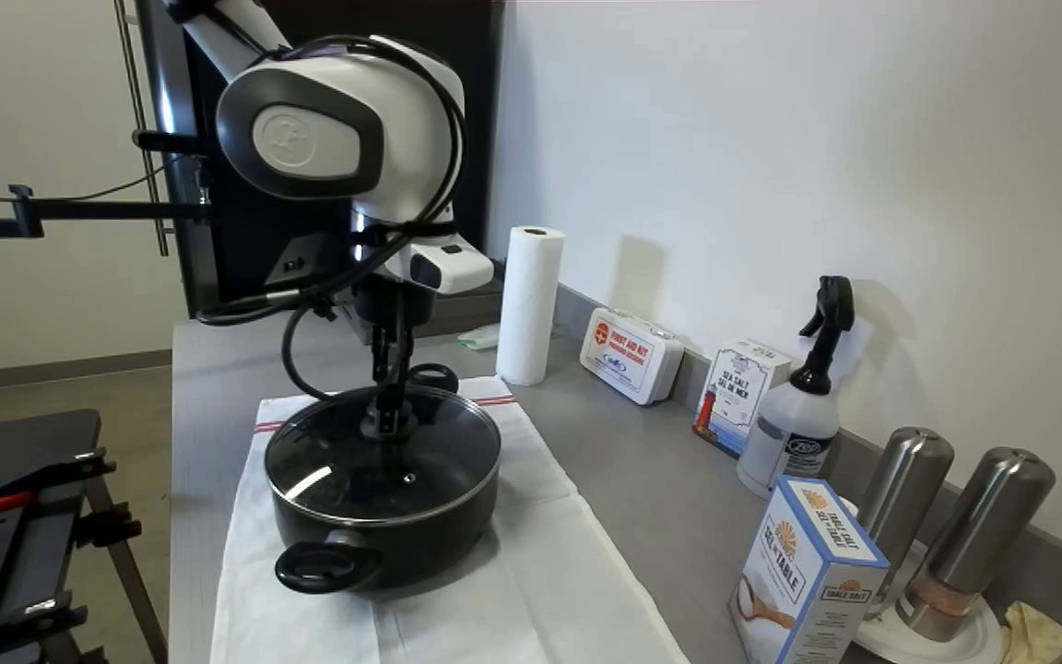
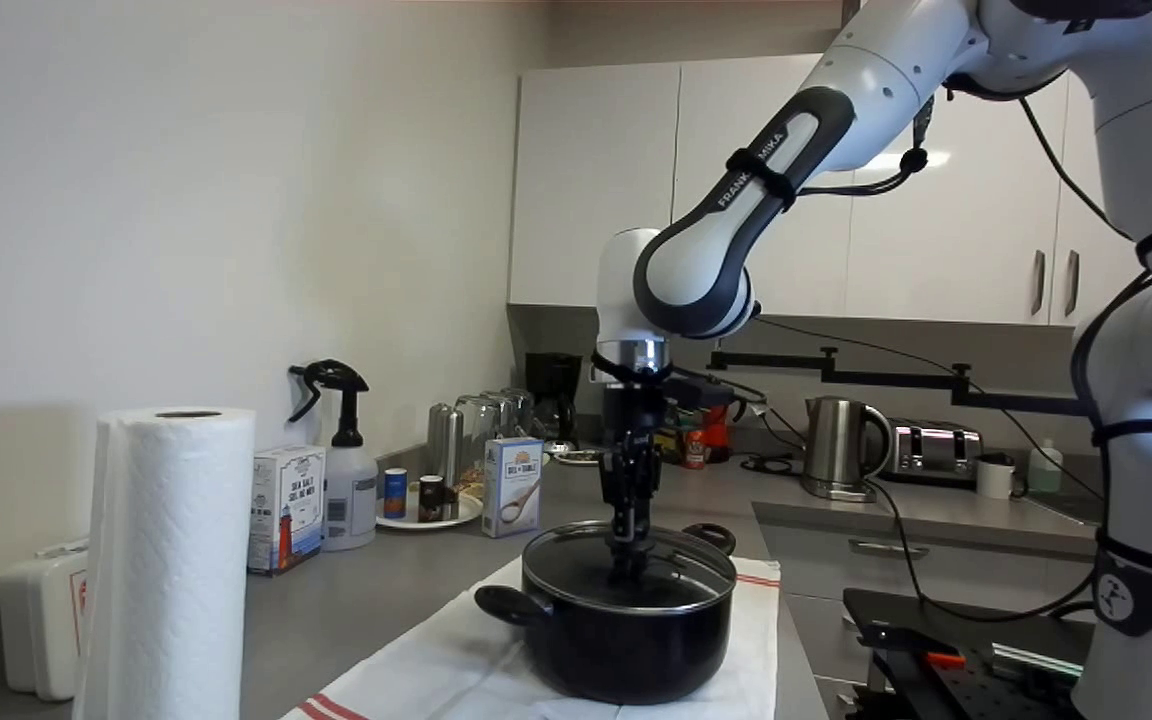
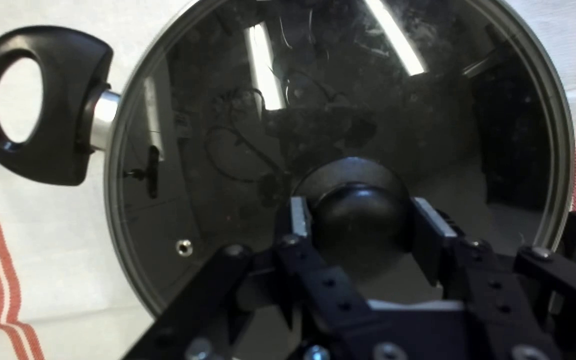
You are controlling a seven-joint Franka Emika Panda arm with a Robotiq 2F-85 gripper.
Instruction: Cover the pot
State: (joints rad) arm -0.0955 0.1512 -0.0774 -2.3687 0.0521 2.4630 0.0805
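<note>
The black pot [image 1: 430, 558] stands on a white cloth and also shows in an exterior view [image 2: 636, 655]. Its black side handle [image 3: 63, 112] shows in the wrist view. The round glass lid [image 3: 328, 125] with metal rim lies on top of the pot and looks level in both exterior views [image 1: 453, 438] [image 2: 571, 555]. My gripper [image 3: 360, 217] points straight down at the lid's middle. Its two fingers stand on either side of the lid's black knob [image 3: 358, 200] and appear to touch it. The pot's inside is hidden under the dark glass.
The white cloth [image 1: 540, 572] with red stripes lies under the pot. Along the wall stand a paper towel roll [image 1: 531, 304], first aid kit [image 1: 631, 355], sea salt box [image 1: 741, 392], spray bottle [image 1: 789, 429], table salt box [image 1: 803, 572] and steel mills [image 1: 978, 526]. A kettle [image 2: 834, 450] stands farther back.
</note>
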